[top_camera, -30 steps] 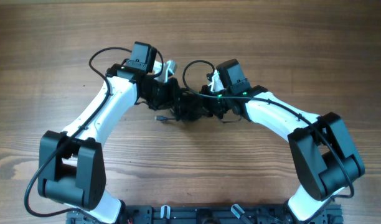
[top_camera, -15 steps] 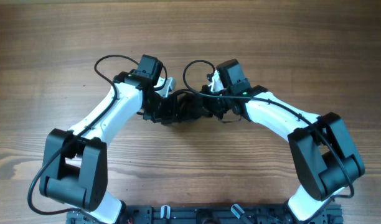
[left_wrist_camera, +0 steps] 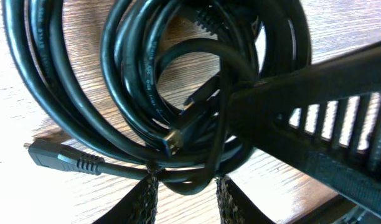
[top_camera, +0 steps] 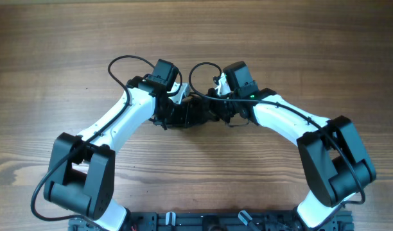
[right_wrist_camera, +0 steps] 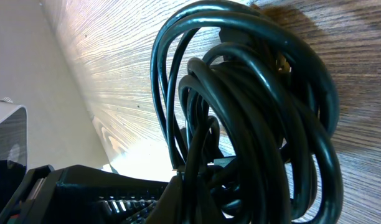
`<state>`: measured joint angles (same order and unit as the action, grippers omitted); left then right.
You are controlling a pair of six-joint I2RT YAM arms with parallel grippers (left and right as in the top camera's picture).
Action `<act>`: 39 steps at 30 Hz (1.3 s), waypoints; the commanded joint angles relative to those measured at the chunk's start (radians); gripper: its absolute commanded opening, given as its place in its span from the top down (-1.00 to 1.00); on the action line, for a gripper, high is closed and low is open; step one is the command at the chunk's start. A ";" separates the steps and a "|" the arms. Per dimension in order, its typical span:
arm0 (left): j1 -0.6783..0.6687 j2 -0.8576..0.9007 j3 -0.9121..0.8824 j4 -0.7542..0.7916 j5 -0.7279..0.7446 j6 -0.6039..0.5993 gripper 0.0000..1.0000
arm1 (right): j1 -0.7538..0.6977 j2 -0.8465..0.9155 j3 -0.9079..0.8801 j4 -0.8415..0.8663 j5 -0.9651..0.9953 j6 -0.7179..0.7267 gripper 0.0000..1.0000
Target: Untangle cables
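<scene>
- The cables (left_wrist_camera: 131,68) are seen as one tight black coil at the middle of the desk (top_camera: 196,32), between the two arms. No strand is drawn free, so nearly all the untangling is judged to be left.
- The right claw (top_camera: 210,109) is closed fast on a strand of the coil.
- The left claw (left_wrist_camera: 185,198) is held narrowly apart. A loop lies in the gap and is not pinched, as far as can be told.
- From overhead the coil is largely hidden under the claws. Only in the left wrist view are a loose plug (left_wrist_camera: 58,158) and a gold-tipped plug (left_wrist_camera: 173,140) shown.
</scene>
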<state>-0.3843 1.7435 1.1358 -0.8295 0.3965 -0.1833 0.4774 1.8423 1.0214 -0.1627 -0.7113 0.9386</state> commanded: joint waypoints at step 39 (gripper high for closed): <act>0.140 0.003 -0.102 0.232 -0.028 -0.034 0.92 | -0.048 0.017 -0.001 -0.106 -0.317 -0.259 0.91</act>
<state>-0.2703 1.7435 1.0275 -0.6220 0.3893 -0.1890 0.4572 1.8423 1.0214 -0.2672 -0.8387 0.7444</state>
